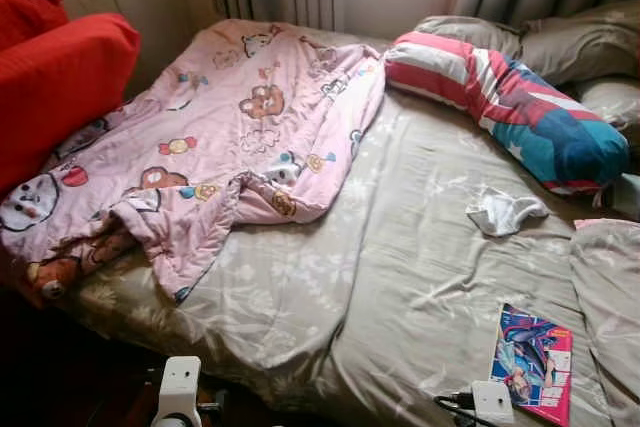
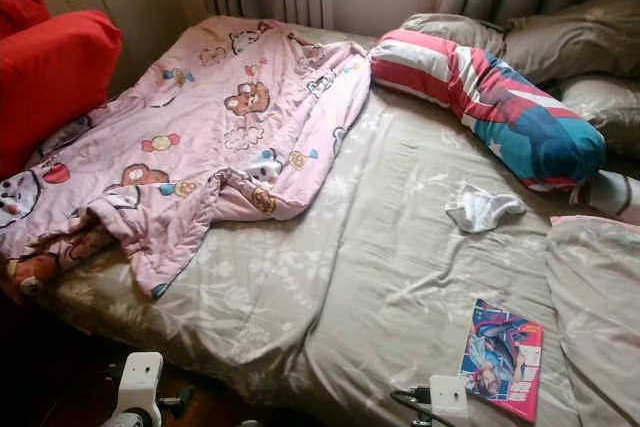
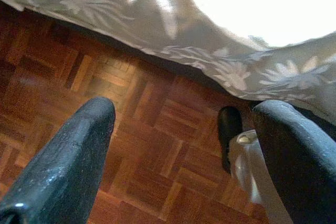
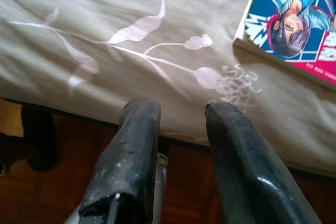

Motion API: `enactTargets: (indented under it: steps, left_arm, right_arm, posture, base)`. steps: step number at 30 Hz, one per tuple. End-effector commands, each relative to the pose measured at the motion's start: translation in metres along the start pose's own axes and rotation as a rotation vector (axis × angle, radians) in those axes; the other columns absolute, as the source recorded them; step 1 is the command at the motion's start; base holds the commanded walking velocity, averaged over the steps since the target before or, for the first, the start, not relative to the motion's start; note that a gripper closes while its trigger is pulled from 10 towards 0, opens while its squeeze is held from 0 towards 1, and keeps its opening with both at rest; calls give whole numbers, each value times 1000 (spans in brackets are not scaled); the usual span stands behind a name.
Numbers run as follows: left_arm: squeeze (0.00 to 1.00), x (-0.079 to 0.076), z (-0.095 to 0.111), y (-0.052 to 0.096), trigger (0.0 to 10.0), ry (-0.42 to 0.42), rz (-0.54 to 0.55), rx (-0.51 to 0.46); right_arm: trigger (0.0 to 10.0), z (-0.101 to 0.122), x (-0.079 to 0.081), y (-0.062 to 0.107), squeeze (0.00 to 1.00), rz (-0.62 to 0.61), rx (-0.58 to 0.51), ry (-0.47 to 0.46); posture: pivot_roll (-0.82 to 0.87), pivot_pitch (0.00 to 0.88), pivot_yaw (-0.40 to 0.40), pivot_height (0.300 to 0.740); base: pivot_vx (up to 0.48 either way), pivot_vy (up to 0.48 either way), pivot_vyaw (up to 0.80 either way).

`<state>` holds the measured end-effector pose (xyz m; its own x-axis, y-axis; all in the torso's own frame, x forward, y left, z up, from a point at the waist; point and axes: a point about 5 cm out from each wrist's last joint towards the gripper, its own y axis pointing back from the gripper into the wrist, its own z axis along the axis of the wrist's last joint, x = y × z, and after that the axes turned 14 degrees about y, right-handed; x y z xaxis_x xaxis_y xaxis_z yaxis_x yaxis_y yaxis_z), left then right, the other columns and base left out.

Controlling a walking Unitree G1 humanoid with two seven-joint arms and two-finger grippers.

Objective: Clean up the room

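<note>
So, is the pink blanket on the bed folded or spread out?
Spread out but rumpled: the pink blanket lies open across the bed, its near edge bunched and curled.

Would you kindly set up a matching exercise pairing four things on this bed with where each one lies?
Things:
1. pink blanket
2. comic book
3. white sock
4. striped bolster

Places:
A. near the bed's front edge, on the robot's right
B. mid-bed, just below the bolster
C. spread over the left half
D. far right, by the grey pillows

Pairs: 1-C, 2-A, 3-B, 4-D
</note>
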<state>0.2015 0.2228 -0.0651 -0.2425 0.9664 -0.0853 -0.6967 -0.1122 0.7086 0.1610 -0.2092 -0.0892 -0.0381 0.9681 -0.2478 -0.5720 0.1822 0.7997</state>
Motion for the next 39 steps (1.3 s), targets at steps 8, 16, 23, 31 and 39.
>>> enactTargets:
  steps: [8, 16, 23, 31, 39]
  left_arm:
    - [0, -1, -4, 1, 10000, -21, -29, 18]
    - [0, -3, -4, 1, 10000, -25, -41, 17]
    - [0, -5, -3, 0, 10000, -31, -52, 10]
    - [0, -4, 1, 0, 10000, -30, -59, -3]
    - [0, -3, 1, 0, 10000, -31, -64, -13]
  right_arm:
    - [10000, -5, -3, 1, 0, -29, 24, -83]
    - [10000, -3, -3, 0, 0, -41, 21, -101]
    - [10000, -3, -4, 0, 0, -55, 22, -122]
    - [10000, -2, -1, 0, 0, -55, 16, -128]
    - [10000, -1, 0, 0, 0, -57, 12, -129]
  posture:
    - [116, 155, 30, 740]
    - [121, 163, 32, 740]
    - [124, 166, 35, 740]
    - [132, 170, 36, 740]
    - [132, 175, 37, 740]
  base:
    - [0, 0, 0]
    - [0, 0, 0]
    - [0, 0, 0]
    - [0, 0, 0]
    - [0, 0, 0]
